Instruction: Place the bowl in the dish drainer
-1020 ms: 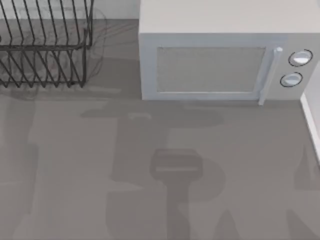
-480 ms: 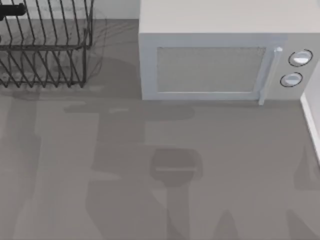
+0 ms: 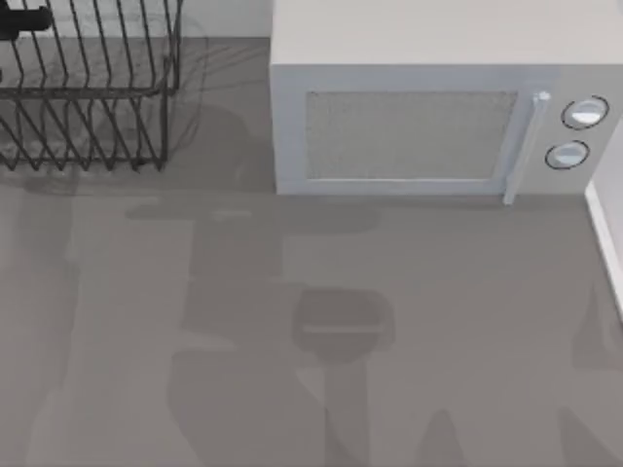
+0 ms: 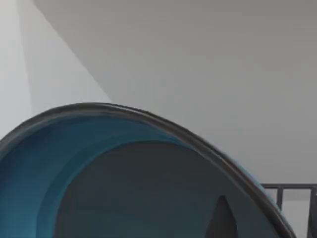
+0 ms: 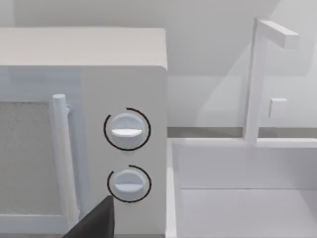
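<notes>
The bowl (image 4: pixel 99 163) looms close in the left wrist view, blue with a dark thin rim and a greyish inside. My left gripper is shut on it, and one dark fingertip (image 4: pixel 221 220) lies against its inner wall. A black part of my left arm (image 3: pixel 24 19) pokes in at the top view's far-left back corner, over the dish drainer (image 3: pixel 97 97), a black wire rack with slanted prongs. A bar of the drainer (image 4: pixel 292 187) shows just past the bowl's rim. A dark part of my right gripper (image 5: pixel 94 220) faces the microwave's knobs.
A white microwave (image 3: pixel 428 107) with a door handle (image 3: pixel 521 146) and two knobs (image 3: pixel 582 113) stands at the back, right of the drainer. A white sink (image 5: pixel 242 193) with a faucet (image 5: pixel 257 74) lies right of the microwave. Bare grey table (image 3: pixel 311 341) fills the front.
The black part of my left arm has come into the top view over the drainer's back left. The arm's shadow on the table has slid leftward. The right arm's shadow stays put.
</notes>
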{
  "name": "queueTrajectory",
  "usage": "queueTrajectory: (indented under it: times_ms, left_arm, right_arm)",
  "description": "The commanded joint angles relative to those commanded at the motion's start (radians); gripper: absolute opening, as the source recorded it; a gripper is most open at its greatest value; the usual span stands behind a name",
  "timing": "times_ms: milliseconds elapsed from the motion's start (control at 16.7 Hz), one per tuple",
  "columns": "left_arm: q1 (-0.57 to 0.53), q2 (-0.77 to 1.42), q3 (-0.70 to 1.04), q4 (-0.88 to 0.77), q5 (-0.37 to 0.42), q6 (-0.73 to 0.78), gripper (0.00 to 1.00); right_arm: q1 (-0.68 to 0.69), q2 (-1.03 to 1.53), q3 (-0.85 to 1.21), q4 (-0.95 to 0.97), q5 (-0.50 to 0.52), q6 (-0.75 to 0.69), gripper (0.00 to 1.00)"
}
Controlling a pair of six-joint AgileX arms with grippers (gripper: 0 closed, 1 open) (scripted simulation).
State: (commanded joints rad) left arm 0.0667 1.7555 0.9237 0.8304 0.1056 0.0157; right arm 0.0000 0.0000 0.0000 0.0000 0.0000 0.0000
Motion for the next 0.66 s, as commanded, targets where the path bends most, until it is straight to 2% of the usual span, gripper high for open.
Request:
queueTrajectory:
  times_ms: [300,660]
  left_arm:
    - [0.0,0.0,0.0,0.0,0.0,0.0,0.98]
    - [0.0,0.0,0.0,0.0,0.0,0.0,1.0]
  right_arm:
    - [0.0,0.0,0.0,0.0,0.0,0.0,1.0]
    - [0.0,0.0,0.0,0.0,0.0,0.0,1.0]
